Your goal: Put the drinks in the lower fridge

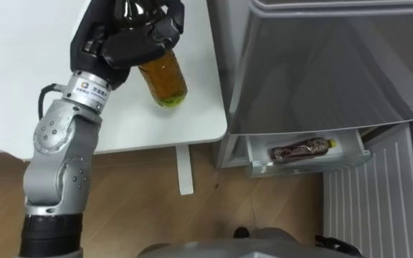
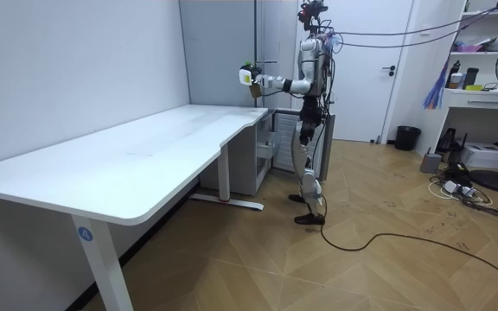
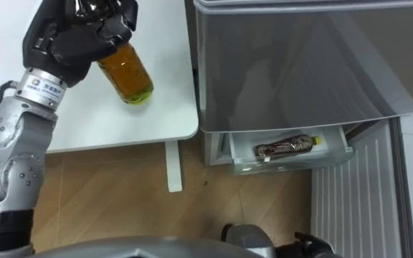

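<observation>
Closest to the head camera in the left eye view is the left hand (image 1: 131,39), with its dark fingers curled tightly round the upper part of an amber drink bottle (image 1: 165,82). It holds the bottle tilted in the air over the white desk (image 1: 20,79), near the desk corner beside the grey fridge (image 1: 321,64). Far below, the lower fridge drawer (image 1: 314,168) stands pulled out, and one brown bottle (image 1: 300,150) lies on its side in it. The right eye view shows the same grasp, with the drawer well apart from the held bottle and the fridge front standing between them. In the room view the robot stands upright at the far end of the desk, close to the fridge, with the arm stretched out at chest height. I think the danger is in the way down. Because the grip is high on a heavy bottle, it may swing or slip when the robot bends low. A short path could knock it against the desk corner or the fridge front. The free space beside the lying bottle looks narrow, so a careless drop could land on that bottle or on the drawer rim.
</observation>
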Robot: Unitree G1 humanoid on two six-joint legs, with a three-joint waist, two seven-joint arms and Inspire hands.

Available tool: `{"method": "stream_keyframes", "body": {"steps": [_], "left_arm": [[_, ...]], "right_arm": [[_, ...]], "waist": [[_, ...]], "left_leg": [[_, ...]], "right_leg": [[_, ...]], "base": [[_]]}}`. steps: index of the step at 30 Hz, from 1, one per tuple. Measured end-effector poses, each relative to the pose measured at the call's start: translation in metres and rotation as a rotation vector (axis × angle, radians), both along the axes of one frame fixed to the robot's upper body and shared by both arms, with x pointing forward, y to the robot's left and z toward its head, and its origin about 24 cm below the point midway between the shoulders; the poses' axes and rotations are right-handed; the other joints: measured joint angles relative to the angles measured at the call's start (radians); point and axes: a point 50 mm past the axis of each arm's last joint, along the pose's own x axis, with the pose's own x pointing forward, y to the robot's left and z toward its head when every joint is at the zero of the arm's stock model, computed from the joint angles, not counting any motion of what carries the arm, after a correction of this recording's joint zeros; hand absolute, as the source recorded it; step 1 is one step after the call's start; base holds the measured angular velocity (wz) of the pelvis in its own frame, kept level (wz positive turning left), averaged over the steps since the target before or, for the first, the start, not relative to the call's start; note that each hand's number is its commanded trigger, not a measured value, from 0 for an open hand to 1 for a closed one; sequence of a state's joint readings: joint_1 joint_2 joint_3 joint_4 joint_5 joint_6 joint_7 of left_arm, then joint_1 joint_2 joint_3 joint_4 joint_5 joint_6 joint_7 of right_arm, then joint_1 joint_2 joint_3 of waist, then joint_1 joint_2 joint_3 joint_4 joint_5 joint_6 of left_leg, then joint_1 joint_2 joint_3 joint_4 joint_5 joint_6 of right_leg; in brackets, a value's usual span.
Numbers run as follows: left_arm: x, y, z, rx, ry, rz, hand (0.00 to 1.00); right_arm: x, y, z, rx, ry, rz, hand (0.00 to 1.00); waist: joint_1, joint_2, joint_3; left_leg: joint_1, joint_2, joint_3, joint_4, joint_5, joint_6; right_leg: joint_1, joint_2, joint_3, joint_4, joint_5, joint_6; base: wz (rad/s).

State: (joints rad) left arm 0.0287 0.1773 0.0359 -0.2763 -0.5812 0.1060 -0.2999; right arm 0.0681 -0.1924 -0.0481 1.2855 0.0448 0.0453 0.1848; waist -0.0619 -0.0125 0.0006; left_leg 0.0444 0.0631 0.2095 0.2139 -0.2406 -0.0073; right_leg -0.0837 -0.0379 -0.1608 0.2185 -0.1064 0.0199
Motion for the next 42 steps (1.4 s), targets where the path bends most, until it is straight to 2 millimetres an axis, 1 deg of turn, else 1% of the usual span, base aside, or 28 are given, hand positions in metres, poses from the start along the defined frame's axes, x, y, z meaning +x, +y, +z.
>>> {"method": "stream_keyframes", "body": {"steps": [2, 5, 8, 10, 11, 12, 13, 14, 16, 19, 21, 25, 29, 32, 35, 37, 40, 42], "left_arm": [[-0.001, -0.005, -0.001, -0.055, 0.007, -0.045, 1.00], [-0.004, -0.014, -0.005, -0.092, 0.026, -0.105, 1.00], [-0.009, -0.022, -0.016, -0.168, 0.091, -0.159, 1.00], [-0.011, -0.027, -0.031, -0.227, 0.170, -0.184, 1.00], [-0.012, -0.027, -0.035, -0.243, 0.191, -0.187, 1.00], [-0.014, -0.028, -0.043, -0.260, 0.229, -0.189, 1.00], [-0.017, -0.029, -0.053, -0.279, 0.276, -0.189, 1.00], [-0.018, -0.029, -0.058, -0.293, 0.302, -0.187, 1.00], [-0.026, -0.029, -0.078, -0.317, 0.392, -0.174, 1.00], [-0.033, -0.030, -0.095, -0.334, 0.472, -0.170, 1.00], [-0.033, -0.030, -0.097, -0.338, 0.482, -0.168, 1.00], [-0.033, -0.031, -0.095, -0.409, 0.479, -0.170, 1.00], [-0.033, -0.032, -0.096, -0.415, 0.482, -0.177, 1.00], [-0.034, -0.033, -0.096, -0.415, 0.484, -0.179, 1.00], [-0.034, -0.033, -0.096, -0.412, 0.485, -0.180, 1.00], [-0.034, -0.033, -0.097, -0.410, 0.489, -0.179, 1.00], [-0.034, -0.032, -0.098, -0.409, 0.492, -0.173, 1.00], [-0.035, -0.029, -0.099, -0.406, 0.496, -0.162, 1.00]], "right_arm": [[0.000, 0.001, 0.000, 0.001, 0.004, 0.016, 0.00], [0.003, 0.003, 0.000, 0.002, 0.015, 0.039, 0.00], [0.005, 0.003, -0.001, -0.013, 0.019, 0.055, 0.00], [0.012, 0.004, 0.000, -0.021, 0.013, 0.073, 0.00], [0.014, 0.004, 0.001, -0.025, 0.007, 0.081, 0.00], [0.018, 0.004, 0.001, -0.027, -0.004, 0.096, 0.00], [0.020, 0.005, 0.001, -0.027, -0.006, 0.107, 0.00], [0.020, 0.006, 0.001, -0.027, -0.006, 0.113, 0.00], [0.026, 0.008, 0.002, -0.025, -0.024, 0.129, 0.00], [0.035, 0.009, 0.004, -0.023, -0.054, 0.145, 0.00], [0.038, 0.010, 0.004, -0.024, -0.057, 0.162, 0.00], [0.041, 0.011, 0.005, -0.025, -0.067, 0.170, 0.00], [0.046, 0.011, 0.006, -0.026, -0.085, 0.178, 0.00], [0.053, 0.013, 0.008, -0.024, -0.117, 0.187, 0.00], [0.070, 0.020, 0.013, -0.006, -0.192, 0.208, 0.00], [0.084, 0.026, 0.020, 0.022, -0.265, 0.233, 0.00], [0.094, 0.033, 0.024, 0.046, -0.308, 0.257, 0.00], [0.101, 0.038, 0.028, 0.058, -0.339, 0.296, 0.00]], "waist": [[0.008, -0.004, 0.0008], [0.016, -0.013, -0.0028], [0.016, -0.014, -0.0028], [0.015, -0.014, -0.0020], [0.015, -0.014, -0.0009], [0.015, -0.015, 0.0008], [0.016, -0.017, 0.0018], [0.017, -0.018, 0.0029], [0.017, -0.027, 0.0101], [0.016, -0.032, 0.0125], [0.016, -0.035, 0.0140], [0.016, -0.036, 0.0139], [0.016, -0.037, 0.0131], [0.016, -0.037, 0.0129], [0.020, -0.036, 0.0124], [0.031, -0.036, 0.0109], [0.045, -0.038, 0.0085], [0.047, -0.038, 0.0083]], "left_leg": [[-0.001, 0.000, 0.000, 0.001, 0.000, 0.000], [-0.003, -0.001, 0.000, 0.003, 0.000, 0.000], [-0.009, -0.002, -0.013, 0.006, 0.000, 0.000], [-0.009, -0.002, -0.020, 0.006, 0.000, 0.000], [-0.010, -0.002, -0.020, 0.006, 0.000, 0.000], [-0.011, -0.001, -0.017, 0.006, 0.000, 0.000], [-0.011, -0.001, -0.017, 0.006, 0.000, 0.000], [-0.013, -0.001, -0.015, 0.006, 0.000, 0.000], [-0.019, -0.001, -0.014, 0.010, 0.000, 0.000], [-0.032, -0.002, -0.018, 0.019, 0.000, 0.000], [-0.034, -0.001, -0.020, 0.020, 0.000, 0.000], [-0.035, 0.000, -0.020, 0.020, 0.000, 0.000], [-0.037, 0.000, -0.019, 0.021, 0.000, 0.000], [-0.042, -0.002, -0.015, 0.024, 0.000, 0.000], [-0.042, -0.003, -0.010, 0.027, 0.000, 0.000], [-0.040, -0.003, -0.006, 0.027, 0.000, 0.000], [-0.040, -0.003, -0.007, 0.027, 0.000, 0.000], [-0.041, -0.003, -0.006, 0.026, 0.000, 0.000]], "right_leg": [[0.000, -0.002, -0.005, 0.000, 0.000, 0.000], [0.003, -0.003, -0.011, -0.012, 0.002, -0.003], [0.006, -0.006, -0.025, -0.015, 0.003, -0.004], [0.009, -0.007, -0.031, -0.015, 0.003, -0.003], [0.009, -0.007, -0.031, -0.015, 0.003, -0.003], [0.008, -0.006, -0.031, -0.015, 0.003, -0.003], [0.009, -0.006, -0.031, -0.014, 0.003, -0.003], [0.009, -0.006, -0.031, -0.014, 0.003, -0.004], [0.001, -0.006, -0.030, -0.014, 0.003, -0.004], [-0.008, -0.007, -0.032, -0.013, 0.003, -0.004], [-0.009, -0.007, -0.033, -0.013, 0.003, -0.004], [-0.008, -0.006, -0.033, -0.012, 0.003, -0.004], [-0.014, -0.007, -0.033, -0.005, 0.003, -0.004], [-0.023, -0.010, -0.033, 0.002, 0.003, -0.005], [-0.024, -0.011, -0.031, 0.002, 0.003, -0.005], [-0.027, -0.011, -0.030, 0.005, 0.003, -0.005], [-0.029, -0.012, -0.031, 0.010, 0.003, -0.005], [-0.034, -0.013, -0.031, 0.017, 0.002, -0.005]], "base": [[0.00], [0.01], [0.12], [0.09], [0.00], [0.00], [0.00], [0.00], [0.00], [0.03], [0.03], [0.00], [-0.01], [-0.03], [-0.04], [-0.05], [0.00], [0.00]]}}
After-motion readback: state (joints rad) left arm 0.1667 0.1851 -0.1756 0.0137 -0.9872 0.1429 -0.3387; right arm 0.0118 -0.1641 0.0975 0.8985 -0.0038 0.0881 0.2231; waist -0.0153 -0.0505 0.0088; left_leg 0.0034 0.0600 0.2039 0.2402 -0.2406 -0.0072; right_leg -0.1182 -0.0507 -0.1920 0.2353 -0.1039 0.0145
